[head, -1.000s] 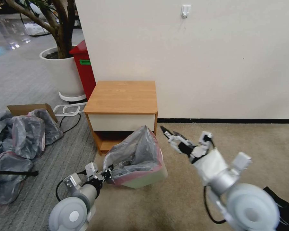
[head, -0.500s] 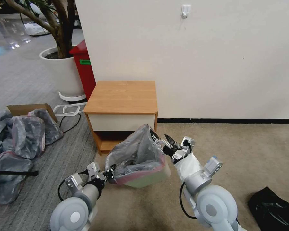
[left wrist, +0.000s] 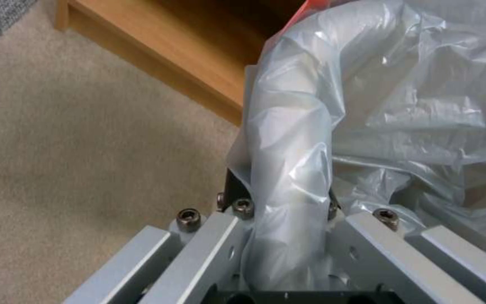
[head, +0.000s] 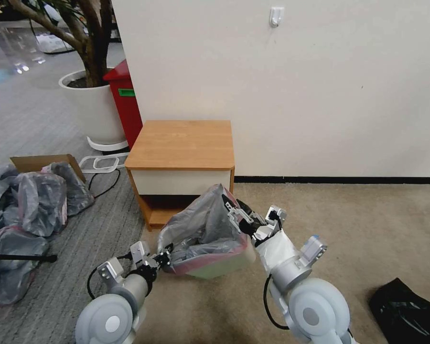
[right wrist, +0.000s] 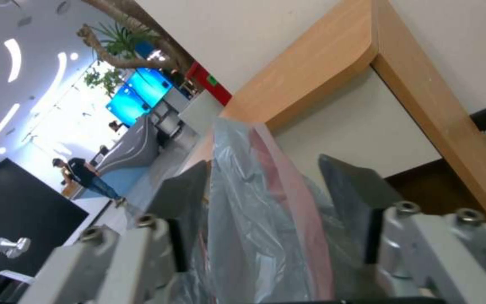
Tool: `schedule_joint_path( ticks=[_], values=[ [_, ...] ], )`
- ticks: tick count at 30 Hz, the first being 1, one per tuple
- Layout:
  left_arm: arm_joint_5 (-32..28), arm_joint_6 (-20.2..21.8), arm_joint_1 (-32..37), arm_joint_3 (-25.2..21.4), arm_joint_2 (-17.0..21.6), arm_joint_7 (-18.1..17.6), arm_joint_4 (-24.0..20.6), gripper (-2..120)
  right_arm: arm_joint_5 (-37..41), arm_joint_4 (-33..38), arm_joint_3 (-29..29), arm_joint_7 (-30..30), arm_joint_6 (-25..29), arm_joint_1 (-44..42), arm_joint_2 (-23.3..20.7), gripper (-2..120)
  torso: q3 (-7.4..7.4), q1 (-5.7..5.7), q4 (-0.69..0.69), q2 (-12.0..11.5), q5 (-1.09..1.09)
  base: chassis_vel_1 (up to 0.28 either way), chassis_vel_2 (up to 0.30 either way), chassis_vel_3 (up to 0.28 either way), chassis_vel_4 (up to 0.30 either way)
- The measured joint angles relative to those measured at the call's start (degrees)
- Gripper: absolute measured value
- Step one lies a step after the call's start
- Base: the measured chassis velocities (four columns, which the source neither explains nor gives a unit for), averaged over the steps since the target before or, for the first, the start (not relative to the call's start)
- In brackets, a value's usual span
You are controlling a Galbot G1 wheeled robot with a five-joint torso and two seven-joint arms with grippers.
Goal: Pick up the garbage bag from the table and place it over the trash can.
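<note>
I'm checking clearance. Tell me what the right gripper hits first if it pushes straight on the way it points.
Most likely the garbage bag itself: its raised pink-rimmed edge already stands between the open fingers of the right gripper. Beyond the plastic lies the table, probably its white drawer front, though depth is hard to judge.

Even, bright indoor light on the head view, soft shadow in the table's (head: 180, 143) shelf opening, straight lines bowing toward frame edges; right wrist view blown out at upper left by ceiling lights; garbage bag (left wrist: 322, 105) glints with small highlights, near metal slightly soft.
</note>
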Motion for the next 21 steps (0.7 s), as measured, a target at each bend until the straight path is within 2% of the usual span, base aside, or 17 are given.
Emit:
schedule_joint_path(
  ticks=[2, 4, 6, 10, 12, 15, 21],
  values=[
    [0.0, 0.0, 0.0, 0.0, 0.0, 0.0, 0.0, 3, 0.0, 0.0, 0.0, 0.0, 0.0, 0.0, 0.0, 50, 0.0, 0.0, 0.0, 0.0, 0.0, 0.0, 0.0, 0.0, 0.0],
    [0.0, 0.0, 0.0, 0.2, -0.1, 0.0, 0.0, 3, 0.0, 0.1, 0.0, 0.0, 0.0, 0.0, 0.1, 38, 0.0, 0.0, 0.0, 0.0, 0.0, 0.0, 0.0, 0.0, 0.0],
    [0.0, 0.0, 0.0, 0.2, -0.2, 0.0, 0.0, 3, 0.0, 0.2, 0.0, 0.0, 0.0, 0.0, 0.2, 35, 0.0, 0.0, 0.0, 0.0, 0.0, 0.0, 0.0, 0.0, 0.0],
    [0.1, 0.0, -0.2, 0.5, -0.3, 0.0, 0.0, 3, 0.0, 0.2, -0.1, 0.0, 0.0, 0.0, 0.3, 15, 0.0, 0.0, 0.0, 0.0, 0.0, 0.0, 0.0, 0.0, 0.0],
    [0.1, 0.0, -0.2, 0.5, -0.3, 0.0, 0.0, 3, 0.0, 0.1, -0.1, 0.0, 0.0, 0.0, 0.3, 14, 0.0, 0.0, 0.0, 0.0, 0.0, 0.0, 0.0, 0.0, 0.0],
    [0.1, 0.0, -0.2, 0.7, -0.5, 0.0, 0.0, 3, 0.0, 0.1, 0.0, 0.0, 0.0, 0.0, 0.3, 0, 0.0, 0.0, 0.0, 0.0, 0.0, 0.0, 0.0, 0.0, 0.0],
    [0.2, -0.1, -0.2, 0.8, -0.8, 0.0, 0.0, 3, 0.0, 0.4, 0.6, 0.0, 0.3, 0.1, 0.0, 0, 0.0, 0.0, 0.0, 0.0, 0.0, 0.0, 0.0, 0.0, 0.0]
  ],
)
